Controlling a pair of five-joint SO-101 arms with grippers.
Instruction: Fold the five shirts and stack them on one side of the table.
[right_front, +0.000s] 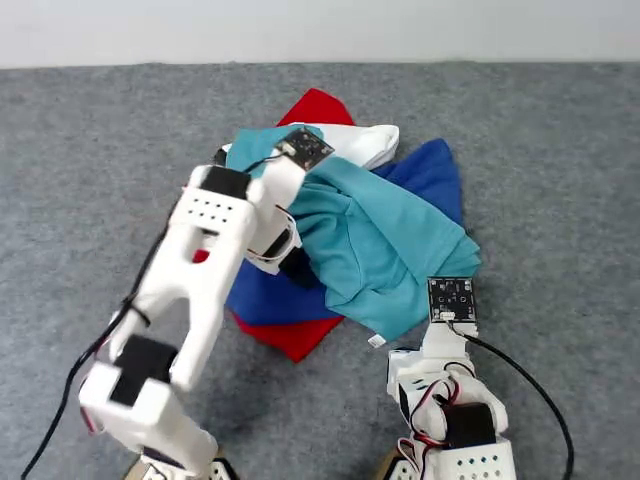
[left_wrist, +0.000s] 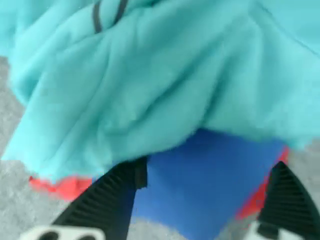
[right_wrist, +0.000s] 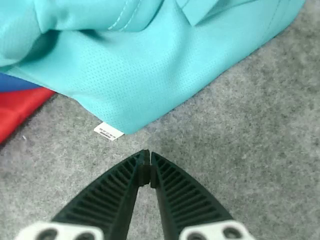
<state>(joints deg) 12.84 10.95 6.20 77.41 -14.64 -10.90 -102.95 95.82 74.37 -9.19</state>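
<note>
**High view.** Your shirts lay in one loose heap at mid-frame on the grey tabletop (right_front: 560, 150).
- The teal shirt (right_front: 385, 240) was on top, unfolded and rumpled.
- The blue shirt (right_front: 432, 175) lay under it, showing at the heap's right and lower left.
- The red shirt (right_front: 316, 104) stuck out at the heap's upper edge and again at its lower left.
- The white shirt (right_front: 365, 140) sat at upper middle, partly under the teal.
- Your left arm (right_front: 200, 260) reached in from the lower left, across the heap's left edge.
- Your right arm (right_front: 450, 400) stood at lower right, its wrist at the teal shirt's lower hem.

**Left wrist view.** The left claw (left_wrist: 200, 200) was released, with its fingers wide apart and blue cloth showing between them. The teal shirt was bunched just past the fingertips, overlapping the blue. Red edges showed on either side of the blue.

**Right wrist view.** The right claw (right_wrist: 146, 170) was clenched, tips touching, with nothing between them. It hung over bare tabletop, near the teal hem but apart from it. A small white label (right_wrist: 108, 132) lay off that hem on the tabletop. Slivers of red and blue showed beside the teal.
</note>
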